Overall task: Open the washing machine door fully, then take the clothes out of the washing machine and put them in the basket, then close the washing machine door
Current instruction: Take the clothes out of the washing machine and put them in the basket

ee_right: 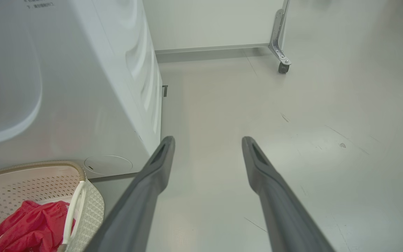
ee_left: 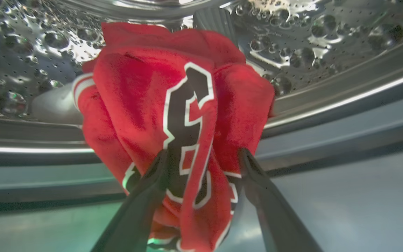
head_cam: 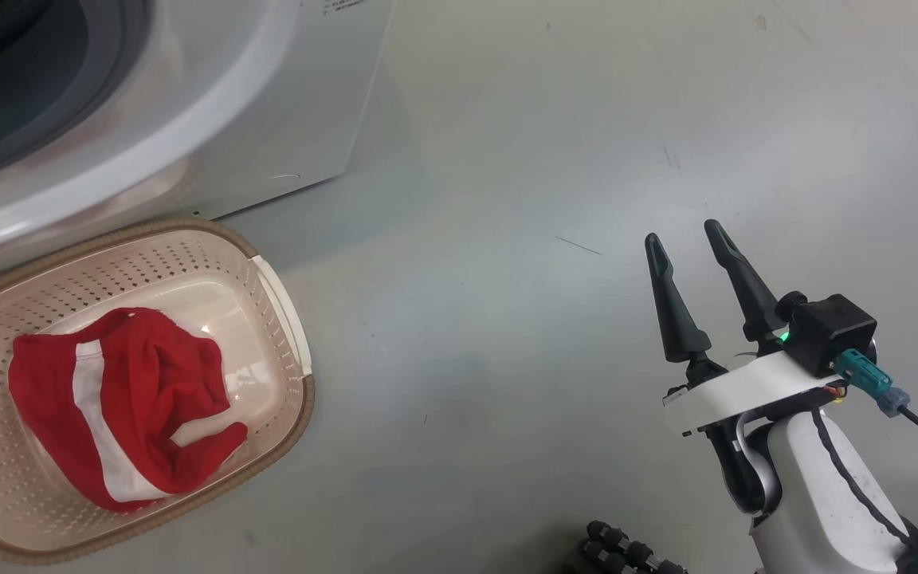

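Inside drum [ee_left: 327, 35]: left tool [ee_left: 203, 151] wide open, straddling red jersey [ee_left: 173, 98]; right tool [head_cam: 682, 231] spread, empty, over floor [head_cam: 507, 319].

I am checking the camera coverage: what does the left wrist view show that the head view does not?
Left wrist, not head: the drum, with a lettered red jersey between the fingers of the open left pincer. Head, not left wrist: the basket holding a red-and-white garment, and the open right pincer over the floor. Both: the washer.

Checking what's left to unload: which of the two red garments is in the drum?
The lettered garment, in the steel drum between the left gripper's open fingers. The white-striped garment lies in the basket.
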### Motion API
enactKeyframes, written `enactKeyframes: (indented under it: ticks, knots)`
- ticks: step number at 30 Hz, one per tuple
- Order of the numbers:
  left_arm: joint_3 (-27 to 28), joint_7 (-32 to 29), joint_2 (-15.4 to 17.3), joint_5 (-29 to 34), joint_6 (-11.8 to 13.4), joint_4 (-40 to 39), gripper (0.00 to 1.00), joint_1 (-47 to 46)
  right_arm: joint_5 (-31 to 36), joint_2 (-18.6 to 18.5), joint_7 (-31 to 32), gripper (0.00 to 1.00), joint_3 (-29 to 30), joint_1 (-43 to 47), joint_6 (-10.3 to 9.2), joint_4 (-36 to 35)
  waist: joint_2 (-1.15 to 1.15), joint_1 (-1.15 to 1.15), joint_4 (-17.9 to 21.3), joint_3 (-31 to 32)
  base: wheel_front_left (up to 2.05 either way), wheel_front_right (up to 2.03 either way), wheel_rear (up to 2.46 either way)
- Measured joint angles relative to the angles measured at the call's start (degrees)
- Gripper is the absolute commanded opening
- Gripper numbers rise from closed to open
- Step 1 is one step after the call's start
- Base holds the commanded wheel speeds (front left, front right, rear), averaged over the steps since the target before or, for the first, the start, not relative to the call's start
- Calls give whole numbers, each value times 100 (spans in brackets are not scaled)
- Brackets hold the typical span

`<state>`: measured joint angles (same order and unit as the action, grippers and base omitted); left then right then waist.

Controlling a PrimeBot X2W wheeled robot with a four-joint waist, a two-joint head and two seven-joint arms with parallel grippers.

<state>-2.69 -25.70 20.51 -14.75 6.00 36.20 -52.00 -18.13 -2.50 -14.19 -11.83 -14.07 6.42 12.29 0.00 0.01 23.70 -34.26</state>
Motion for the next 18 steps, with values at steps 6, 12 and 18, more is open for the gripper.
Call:
enactKeyframes:
  ticks: [6, 12, 18]
  knots:
    - [3, -197, 12, 74, 25, 178, 100, -97, -23, 4, 0, 100, 8, -73, 0, -1, 0, 0, 19, -18, 0, 0, 0]
    - [15, -194, -8, 144, 29, 236, 0, -157, -48, 12, 0, 100, 82, -79, 1, -8, 0, 0, -7, -27, 0, 0, 0]
    - [34, 55, -389, 98, 34, 237, 0, -256, -43, 13, 0, 100, 222, -79, 1, -51, 0, 0, -187, -13, 0, 0, 0]
